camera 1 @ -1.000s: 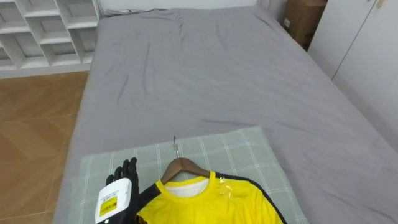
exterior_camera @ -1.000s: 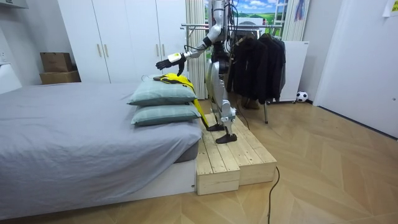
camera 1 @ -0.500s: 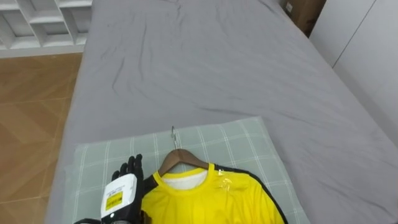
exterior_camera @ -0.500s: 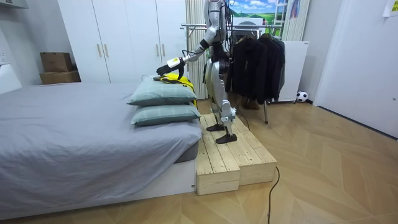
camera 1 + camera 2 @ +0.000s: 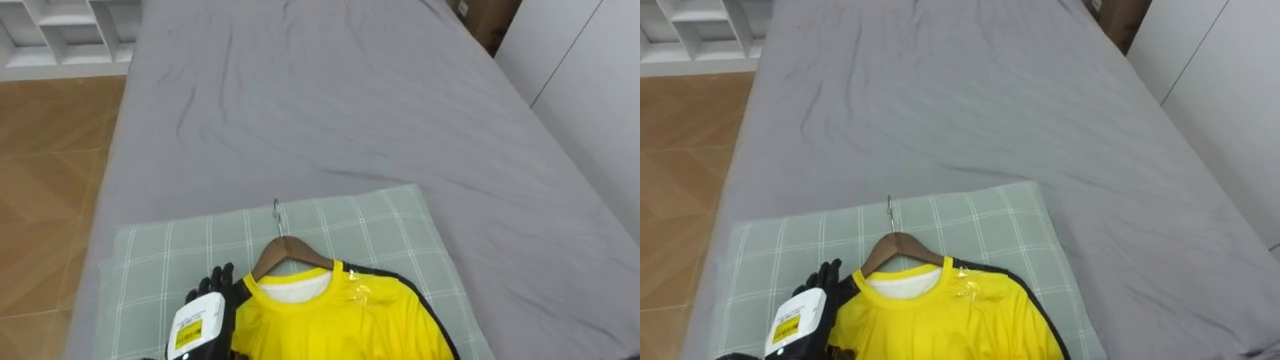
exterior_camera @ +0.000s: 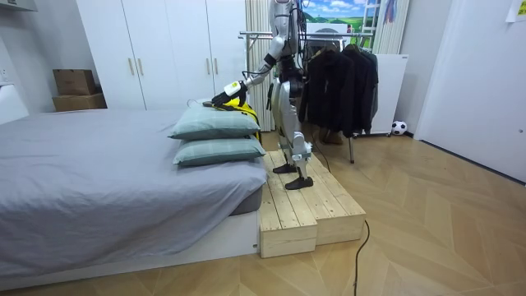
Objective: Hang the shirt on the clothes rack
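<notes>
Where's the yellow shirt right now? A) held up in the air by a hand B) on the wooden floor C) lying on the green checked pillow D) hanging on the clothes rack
C: the yellow shirt, on its wooden hanger, lies flat on the checked pillow, with the left hand at its shoulder.

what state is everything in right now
yellow shirt: on its hanger, lying flat on the pillow
hanger: lying down, hook on nothing
left robot hand: open, beside the shirt's shoulder
wardrobe doors: shut
dark jackets: hanging up
</notes>
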`<state>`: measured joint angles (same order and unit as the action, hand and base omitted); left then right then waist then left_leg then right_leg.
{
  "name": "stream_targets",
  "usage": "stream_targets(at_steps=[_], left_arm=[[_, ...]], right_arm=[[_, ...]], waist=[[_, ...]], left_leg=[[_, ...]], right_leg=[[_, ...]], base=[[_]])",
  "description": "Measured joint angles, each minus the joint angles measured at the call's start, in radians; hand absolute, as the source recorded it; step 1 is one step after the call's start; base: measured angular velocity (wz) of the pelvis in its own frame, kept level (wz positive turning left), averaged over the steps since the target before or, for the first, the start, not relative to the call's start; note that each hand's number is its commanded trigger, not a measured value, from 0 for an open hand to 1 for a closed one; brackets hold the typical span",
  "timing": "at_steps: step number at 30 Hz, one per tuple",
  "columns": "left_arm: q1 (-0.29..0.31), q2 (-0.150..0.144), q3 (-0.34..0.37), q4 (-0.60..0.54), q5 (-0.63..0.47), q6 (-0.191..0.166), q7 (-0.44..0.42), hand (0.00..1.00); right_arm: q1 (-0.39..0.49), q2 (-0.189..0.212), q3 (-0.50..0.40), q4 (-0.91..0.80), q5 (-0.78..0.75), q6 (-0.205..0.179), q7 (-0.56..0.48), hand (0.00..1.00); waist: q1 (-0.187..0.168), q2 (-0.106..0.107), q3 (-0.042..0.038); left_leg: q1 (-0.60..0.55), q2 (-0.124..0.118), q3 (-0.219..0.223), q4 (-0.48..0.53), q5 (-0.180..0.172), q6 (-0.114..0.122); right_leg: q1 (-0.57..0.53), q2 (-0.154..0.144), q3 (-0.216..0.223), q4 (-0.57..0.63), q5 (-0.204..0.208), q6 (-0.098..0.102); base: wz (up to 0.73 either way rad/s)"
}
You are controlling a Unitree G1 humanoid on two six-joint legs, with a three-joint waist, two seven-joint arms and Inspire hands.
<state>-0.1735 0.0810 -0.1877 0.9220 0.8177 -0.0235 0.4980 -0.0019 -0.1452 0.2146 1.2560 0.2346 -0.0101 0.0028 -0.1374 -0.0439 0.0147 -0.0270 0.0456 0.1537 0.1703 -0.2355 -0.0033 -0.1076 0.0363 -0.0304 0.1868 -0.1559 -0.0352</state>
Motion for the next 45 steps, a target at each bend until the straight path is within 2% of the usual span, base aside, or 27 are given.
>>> stream_targets(at_steps=[11, 19, 28, 38, 41, 45], left_arm=[[-0.002, -0.005, 0.009, 0.025, -0.001, -0.004, -0.001, 0.0], [-0.046, -0.008, 0.007, 0.102, -0.064, -0.01, -0.001, 0.0], [-0.057, -0.001, 0.007, 0.112, -0.08, -0.014, -0.002, 0.0], [-0.08, 0.02, 0.009, 0.117, -0.081, -0.013, -0.035, 0.0], [-0.105, 0.03, 0.009, 0.117, -0.08, 0.0, -0.046, 0.0], [-0.162, 0.058, 0.01, 0.124, -0.084, 0.005, -0.046, 0.0]], right_arm=[[-0.018, 0.007, 0.0, 0.028, -0.001, -0.002, 0.0, 0.0], [-0.046, 0.019, 0.052, 0.04, 0.004, 0.0, 0.0, 0.0], [-0.057, 0.018, 0.07, 0.042, -0.001, 0.001, -0.003, 0.0], [-0.056, 0.018, 0.068, 0.05, 0.001, 0.0, 0.0, 0.0], [-0.058, 0.018, 0.068, 0.053, -0.003, 0.004, -0.005, 0.0], [-0.058, 0.009, 0.068, 0.052, -0.004, 0.004, -0.007, 0.0]], waist=[[0.003, -0.004, -0.0022], [0.004, -0.038, 0.0002], [0.005, -0.038, 0.0], [0.005, -0.038, -0.0001], [0.003, -0.035, 0.0014], [0.002, -0.021, 0.0065]], left_leg=[[-0.016, 0.001, 0.0, 0.018, 0.0, 0.0], [-0.031, 0.004, -0.001, 0.035, 0.0, 0.0], [-0.043, 0.004, -0.001, 0.035, 0.0, 0.0], [-0.05, 0.006, 0.006, 0.034, 0.0, 0.0], [-0.052, 0.009, 0.01, 0.036, 0.0, 0.0], [-0.055, 0.011, 0.023, 0.044, 0.0, 0.0]], right_leg=[[-0.007, 0.0, 0.0, 0.003, 0.0, -0.001], [-0.015, 0.001, -0.001, 0.0, 0.008, -0.005], [-0.03, 0.001, 0.0, 0.002, 0.009, -0.005], [-0.038, 0.002, 0.004, 0.001, 0.012, -0.006], [-0.039, 0.003, 0.006, -0.001, 0.018, -0.007], [-0.043, 0.005, 0.016, 0.001, 0.021, -0.008]], base=[[0.0], [0.0], [0.0], [0.0], [-0.02], [-0.09]])
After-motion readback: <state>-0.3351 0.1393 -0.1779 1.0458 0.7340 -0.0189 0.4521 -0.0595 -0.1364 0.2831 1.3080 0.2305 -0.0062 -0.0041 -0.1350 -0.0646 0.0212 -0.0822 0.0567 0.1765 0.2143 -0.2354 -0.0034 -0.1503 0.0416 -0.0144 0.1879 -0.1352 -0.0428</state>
